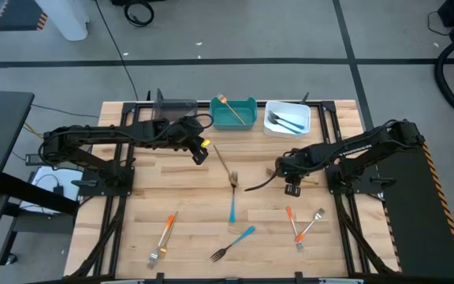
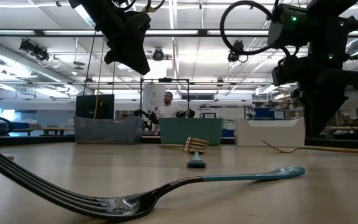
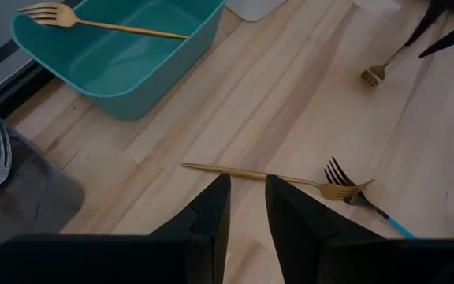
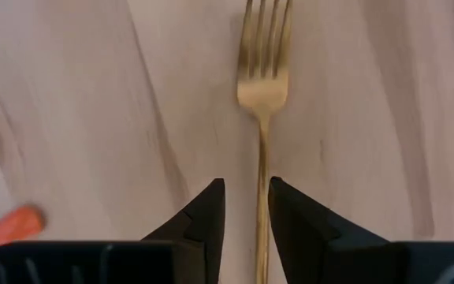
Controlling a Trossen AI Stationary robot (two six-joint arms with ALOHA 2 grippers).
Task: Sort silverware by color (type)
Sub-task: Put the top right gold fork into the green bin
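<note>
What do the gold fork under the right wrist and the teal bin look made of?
Gold fork: likely metal with a brushed brass-coloured finish, one piece, soft sheen on the tines. Teal bin: probably moulded plastic, smooth, uniform colour, rounded rim.

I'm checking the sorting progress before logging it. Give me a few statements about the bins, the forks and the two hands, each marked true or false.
1. The teal bin holds one gold fork. True.
2. The white bin holds orange-handled forks. False: the forks in it have blue handles.
3. The left hand hovers above a gold fork lying on the table, its fingers open. True.
4. The right hand is gripping an orange-handled fork. False: it is open, over a gold fork on the wood.
5. No blue-handled forks are left on the table. False: two lie near the middle.
</note>
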